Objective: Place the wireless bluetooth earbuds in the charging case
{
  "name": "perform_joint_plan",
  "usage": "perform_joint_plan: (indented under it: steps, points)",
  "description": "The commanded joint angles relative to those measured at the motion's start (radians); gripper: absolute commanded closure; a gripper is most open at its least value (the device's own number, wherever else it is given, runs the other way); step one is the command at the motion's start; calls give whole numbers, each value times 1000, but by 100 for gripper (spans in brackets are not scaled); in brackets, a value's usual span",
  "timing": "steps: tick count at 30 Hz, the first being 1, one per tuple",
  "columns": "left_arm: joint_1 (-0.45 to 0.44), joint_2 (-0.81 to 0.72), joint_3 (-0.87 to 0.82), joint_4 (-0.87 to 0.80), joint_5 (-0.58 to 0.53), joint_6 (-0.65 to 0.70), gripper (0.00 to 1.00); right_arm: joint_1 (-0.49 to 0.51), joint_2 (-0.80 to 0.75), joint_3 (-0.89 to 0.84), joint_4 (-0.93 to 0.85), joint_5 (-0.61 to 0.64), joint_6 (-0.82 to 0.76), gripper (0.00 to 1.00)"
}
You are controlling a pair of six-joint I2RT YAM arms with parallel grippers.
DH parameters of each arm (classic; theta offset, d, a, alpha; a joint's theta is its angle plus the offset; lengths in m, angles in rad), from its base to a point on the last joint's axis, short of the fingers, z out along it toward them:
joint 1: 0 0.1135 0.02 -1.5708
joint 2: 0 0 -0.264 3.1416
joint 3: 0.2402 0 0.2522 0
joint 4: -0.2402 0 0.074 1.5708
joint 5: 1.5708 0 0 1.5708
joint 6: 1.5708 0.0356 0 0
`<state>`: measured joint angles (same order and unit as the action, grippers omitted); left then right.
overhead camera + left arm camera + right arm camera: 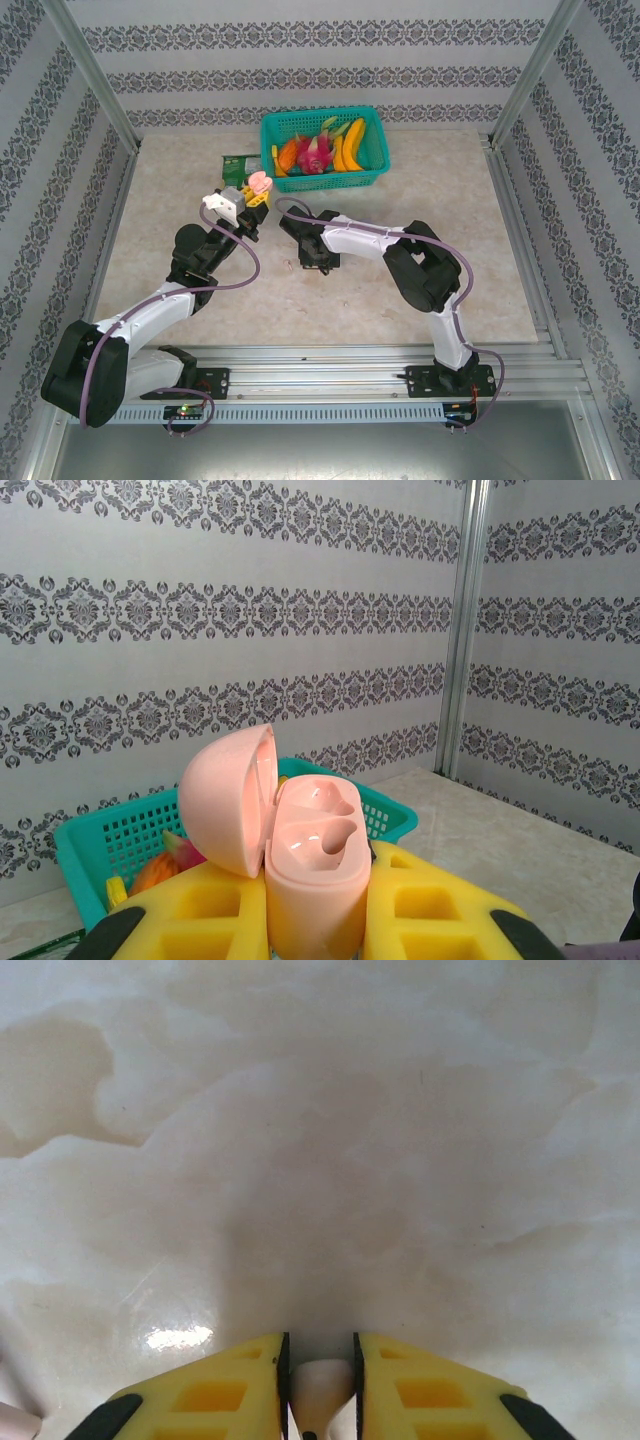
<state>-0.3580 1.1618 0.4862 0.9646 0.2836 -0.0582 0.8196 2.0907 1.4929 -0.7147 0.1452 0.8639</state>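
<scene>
My left gripper (315, 915) clamps the open pink charging case (300, 850), upright, with a green basket (80, 850) behind it. My right gripper (320, 1355), low over the table (320, 1110), pinches a pinkish earbud (320, 1390) between narrowed fingers.

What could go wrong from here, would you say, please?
1. The right fingers pinch the tiny earbud near their tips; it may slip or twist on lifting.
2. The left fingers hold the open case by its base alone, so pressing a bud into its empty sockets could tip it.
</scene>
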Motion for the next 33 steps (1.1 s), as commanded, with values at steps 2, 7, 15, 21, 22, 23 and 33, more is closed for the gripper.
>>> perform_joint_plan:
  steps: [2,7,15,21,22,23,33]
  points:
    - [2,-19,21,12,15,-12,100,-9,-14,-27,0,-6,2,80]
    - [2,-21,23,5,17,-12,100,-9,-71,-61,25,1,7,81]
    - [1,-30,18,-13,23,-3,100,-18,-181,-137,67,19,16,81]
    - [1,-46,5,-42,39,9,100,-39,-279,-190,99,24,15,82]
    - [2,-49,1,-46,46,12,100,-44,-296,-196,101,25,12,82]
    - [2,-52,-4,-48,55,15,100,-49,-315,-201,104,24,9,82]
    - [2,-43,-11,-80,206,19,100,-106,-493,-227,130,12,-30,82]
